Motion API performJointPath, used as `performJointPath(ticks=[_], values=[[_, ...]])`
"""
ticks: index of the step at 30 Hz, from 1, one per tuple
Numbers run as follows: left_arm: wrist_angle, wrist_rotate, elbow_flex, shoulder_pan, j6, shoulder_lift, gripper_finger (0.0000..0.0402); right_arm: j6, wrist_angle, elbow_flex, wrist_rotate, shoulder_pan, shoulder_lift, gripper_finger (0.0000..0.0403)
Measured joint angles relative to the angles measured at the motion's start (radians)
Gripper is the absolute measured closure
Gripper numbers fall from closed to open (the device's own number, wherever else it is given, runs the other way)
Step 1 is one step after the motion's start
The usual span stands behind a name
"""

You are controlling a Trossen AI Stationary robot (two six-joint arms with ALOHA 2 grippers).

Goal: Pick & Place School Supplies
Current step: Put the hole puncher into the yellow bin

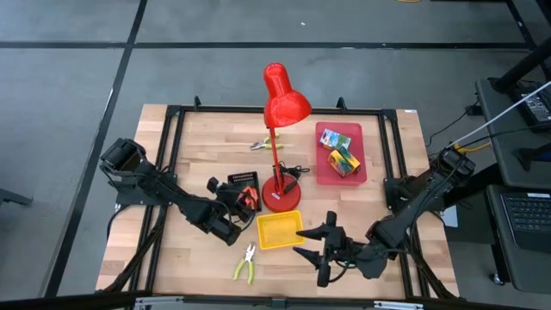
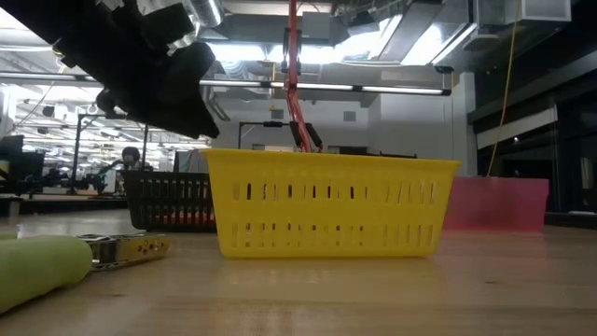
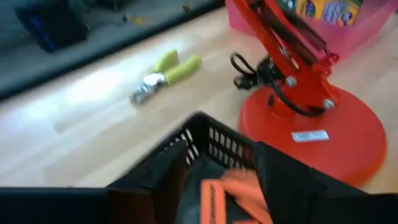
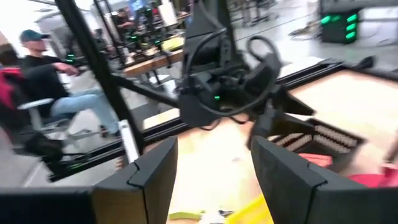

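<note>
From above, left gripper [image 1: 231,226] at the black tray [image 1: 244,188] beside the red lamp [image 1: 280,196], fingers unreadable, right gripper [image 1: 317,251] spread beside the yellow tray [image 1: 278,230], crayon boxes [image 1: 341,153] in the pink tray [image 1: 325,176]; wrist-on, orange pieces [image 3: 233,196] inside black tray.

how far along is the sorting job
Partly done: crayon boxes lie in the pink tray, orange pieces in the black tray. In hand: nothing visible; the left gripper is by the black tray, the open right gripper beside the empty yellow tray. Left: both pliers lie on the table.
</note>
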Motion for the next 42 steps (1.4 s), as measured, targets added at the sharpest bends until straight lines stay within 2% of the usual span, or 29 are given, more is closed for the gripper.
performJointPath(ticks=[3,7,11,14,16,20,22,25,27,30,34,36,38,40,42], values=[[0.01,-0.083,0.0,-0.012,0.068,0.0,0.02,-0.003,-0.057,0.0,0.075,0.021,-0.006,0.0195],[0.073,-0.195,0.001,-0.066,0.249,0.0,0.0193,0.047,-0.213,0.0,0.141,0.034,-0.034,0.0195],[0.128,-0.267,0.001,-0.147,0.463,-0.001,0.0193,0.163,-0.446,-0.001,0.113,0.013,-0.079,0.0195],[0.151,-0.27,0.001,-0.223,0.63,-0.001,0.0192,0.242,-0.624,-0.001,0.053,-0.029,-0.13,0.0195],[0.147,-0.285,0.001,-0.266,0.679,-0.008,0.0192,0.281,-0.741,-0.001,0.044,-0.056,-0.156,0.0195],[0.038,-0.334,0.001,-0.29,0.629,-0.08,0.0192,0.411,-0.986,-0.001,0.042,-0.11,-0.199,0.0195],[-0.054,-0.338,0.001,-0.269,0.532,-0.136,0.0192,0.471,-1.074,-0.001,0.043,-0.136,-0.2,0.0195],[-0.207,-0.318,0.001,-0.221,0.335,-0.216,0.0192,0.502,-1.109,-0.001,0.04,-0.168,-0.2,0.0195],[-0.284,-0.261,-0.008,-0.171,0.209,-0.26,0.0192,0.497,-1.107,-0.001,0.025,-0.181,-0.2,0.0195],[-0.308,-0.152,-0.072,-0.065,0.122,-0.301,0.0193,0.479,-1.107,-0.001,0.016,-0.185,-0.2,0.0195],[-0.303,0.031,-0.169,0.152,0.044,-0.339,0.0205,0.475,-1.102,-0.001,0.002,-0.18,-0.2,0.0195],[-0.223,0.112,-0.201,0.278,0.18,-0.365,0.0216,0.475,-1.084,-0.001,-0.009,-0.169,-0.2,0.0195],[-0.058,0.245,-0.218,0.404,0.437,-0.412,0.0226,0.475,-1.058,-0.001,-0.011,-0.149,-0.2,0.0195],[0.152,0.477,-0.222,0.532,0.69,-0.453,0.0233,0.475,-1.026,-0.001,-0.01,-0.121,-0.2,0.0195],[0.311,0.684,-0.219,0.637,0.857,-0.487,0.0235,0.475,-0.991,-0.001,0.002,-0.089,-0.2,0.0195]])
